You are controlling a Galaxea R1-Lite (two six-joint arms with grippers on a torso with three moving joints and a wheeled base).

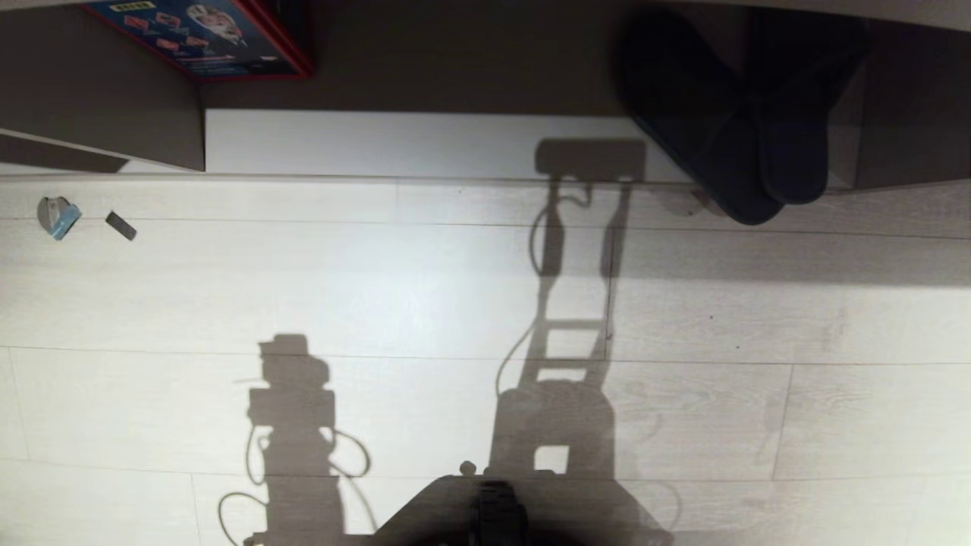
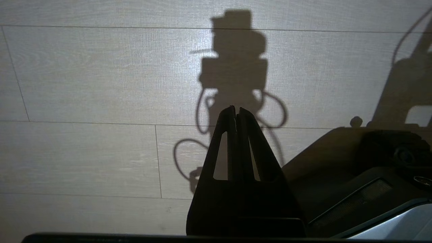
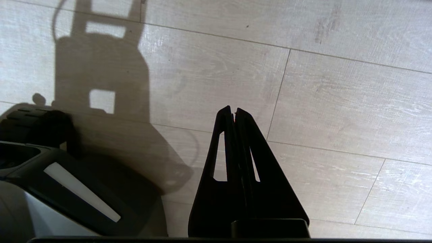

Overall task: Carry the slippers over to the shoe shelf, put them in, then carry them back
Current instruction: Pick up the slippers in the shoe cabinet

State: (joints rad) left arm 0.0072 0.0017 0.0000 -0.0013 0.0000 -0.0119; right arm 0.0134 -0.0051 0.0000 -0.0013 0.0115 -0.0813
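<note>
Looking down from the head camera, the pair of soft closed-toe slippers (image 1: pixel 747 144) sits at the upper right, in deep shadow, so they read as dark navy rather than pale. The two rounded heels point toward the robot and lie pressed together, one overlapping the other. Their toe ends are back in the low beige-wood shoe shelf (image 1: pixel 152 136), under its top board, while the heels stick out past the shelf's front edge onto the pale wood-plank floor (image 1: pixel 425 303). The compartment's white bottom panel (image 1: pixel 364 144) shows bright to the left of them.

Over on the far left of the floor lies a small grey-and-blue object (image 1: pixel 57 216) with a little dark flat piece (image 1: pixel 120 225) just beside it; what they are I cannot tell. A red-edged box with a blue printed face (image 1: pixel 205 34) rests on the shelf at the upper left.

Neither arm shows in the head view, only the robot's shadows stretched across the planks and its dark base at the bottom edge. In the left wrist view, the black left gripper (image 2: pixel 236 108) hangs above bare floor, fingertips pressed together with nothing between them. In the right wrist view, the black right gripper (image 3: pixel 233 109) is the same: fingers closed tight, empty, above the planks, well away from the slippers.
</note>
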